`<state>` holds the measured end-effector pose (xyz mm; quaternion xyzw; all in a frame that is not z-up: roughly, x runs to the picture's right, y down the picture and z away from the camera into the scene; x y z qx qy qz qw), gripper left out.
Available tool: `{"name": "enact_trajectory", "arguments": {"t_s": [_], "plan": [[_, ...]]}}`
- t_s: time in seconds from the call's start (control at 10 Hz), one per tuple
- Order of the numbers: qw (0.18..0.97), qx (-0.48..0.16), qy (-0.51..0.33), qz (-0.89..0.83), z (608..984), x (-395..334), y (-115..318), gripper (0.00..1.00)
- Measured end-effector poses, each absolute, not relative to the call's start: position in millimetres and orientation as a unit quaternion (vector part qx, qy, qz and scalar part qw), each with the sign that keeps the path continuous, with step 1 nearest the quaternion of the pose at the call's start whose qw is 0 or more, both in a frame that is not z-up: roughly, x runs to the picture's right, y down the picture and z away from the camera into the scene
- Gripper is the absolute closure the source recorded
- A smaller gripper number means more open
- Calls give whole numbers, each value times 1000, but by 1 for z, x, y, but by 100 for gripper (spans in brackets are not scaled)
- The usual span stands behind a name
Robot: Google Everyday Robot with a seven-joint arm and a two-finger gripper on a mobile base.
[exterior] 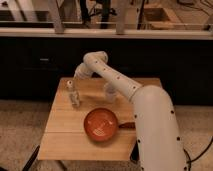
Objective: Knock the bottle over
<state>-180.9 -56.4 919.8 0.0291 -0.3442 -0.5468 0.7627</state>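
A small clear bottle [75,99] stands upright on the left part of the wooden table [60,130]. My gripper [70,85] hangs from the white arm [115,80], just above and slightly behind the bottle's top, close to it or touching it. The arm reaches in from the lower right and bends over the table's back edge.
A round orange-red pan [101,124] with a dark handle pointing right lies at the table's middle front. A clear cup [110,93] stands behind it, under the arm. A dark cabinet wall runs behind the table, and speckled floor lies on both sides.
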Motion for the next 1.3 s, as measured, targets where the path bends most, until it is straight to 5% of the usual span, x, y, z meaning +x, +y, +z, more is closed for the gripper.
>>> {"name": "enact_trajectory", "arguments": {"t_s": [0.4, 1.3], "plan": [[750, 14, -371, -548, 925, -188, -44, 99], [696, 7, -416, -585, 859, -197, 17, 99]]}}
